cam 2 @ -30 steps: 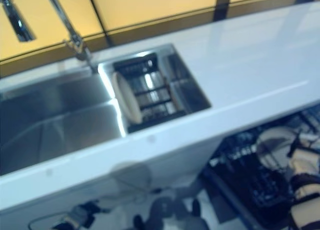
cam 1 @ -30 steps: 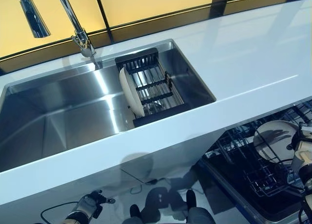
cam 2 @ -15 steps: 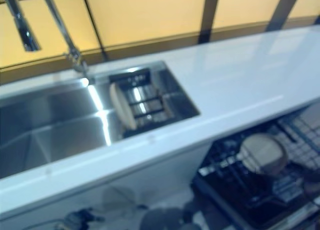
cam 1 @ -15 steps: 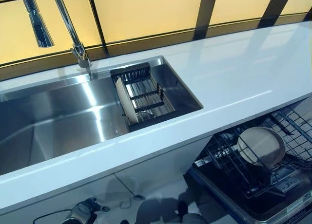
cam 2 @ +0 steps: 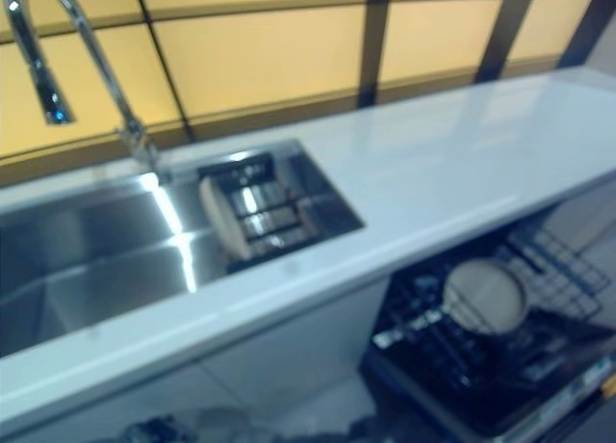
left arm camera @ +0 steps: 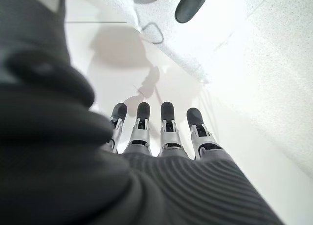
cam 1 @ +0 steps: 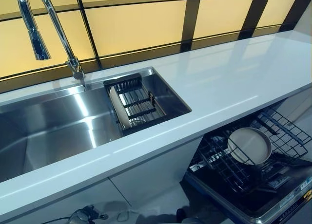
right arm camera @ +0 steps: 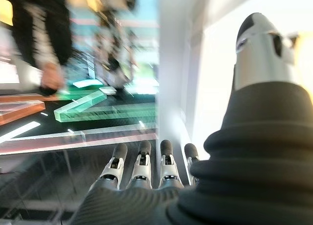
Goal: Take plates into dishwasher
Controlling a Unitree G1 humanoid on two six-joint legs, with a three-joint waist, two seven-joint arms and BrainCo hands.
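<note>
A cream plate stands tilted in the wire rack of the open dishwasher at the lower right. A second cream plate stands on edge in a black drainer rack at the right end of the sink. My left hand hangs low near the floor, below the counter; its wrist view shows straight fingers that hold nothing. My right hand is out of both eye views; its wrist view shows straight, empty fingers.
A white counter runs across the view, with a steel sink basin and a tall tap at the left. The dishwasher door lies open low at the right. A blurred person shows in the right wrist view.
My right hand, beside the plate in the dishwasher rack a second ago, has drawn away out of the eye views; the plate stays in the rack. The camera has risen and pulled back.
</note>
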